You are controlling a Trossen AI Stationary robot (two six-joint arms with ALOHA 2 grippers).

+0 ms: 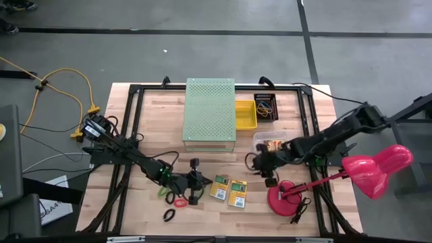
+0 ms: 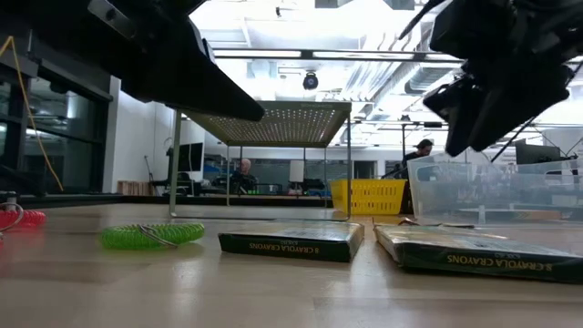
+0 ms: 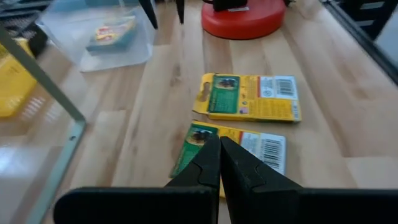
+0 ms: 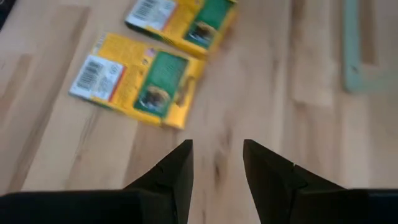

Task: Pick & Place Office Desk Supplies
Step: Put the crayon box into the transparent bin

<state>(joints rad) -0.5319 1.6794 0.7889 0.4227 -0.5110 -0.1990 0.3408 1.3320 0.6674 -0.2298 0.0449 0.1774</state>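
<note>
Two flat yellow-and-green crayon boxes (image 1: 219,187) (image 1: 237,193) lie side by side on the wooden table, also seen in the low view (image 2: 291,241) (image 2: 483,251). To their left lie a green band loop (image 1: 164,192) (image 2: 150,235), a red one (image 1: 179,201) and a black one (image 1: 169,214). My left gripper (image 1: 200,182) (image 3: 219,152) is shut and hovers just left of the boxes, pointing at the nearer box (image 3: 249,146). My right gripper (image 1: 255,162) (image 4: 217,152) is open, raised above the table to the right of and beyond the boxes (image 4: 140,78).
The pale-green perforated box (image 1: 210,111) stands at the table's far middle, with a yellow tray (image 1: 245,113) and a black bin of bands (image 1: 265,106) beside it. A clear container (image 1: 270,142) holds another crayon box. The pink lamp's red base (image 1: 287,197) sits right of the boxes.
</note>
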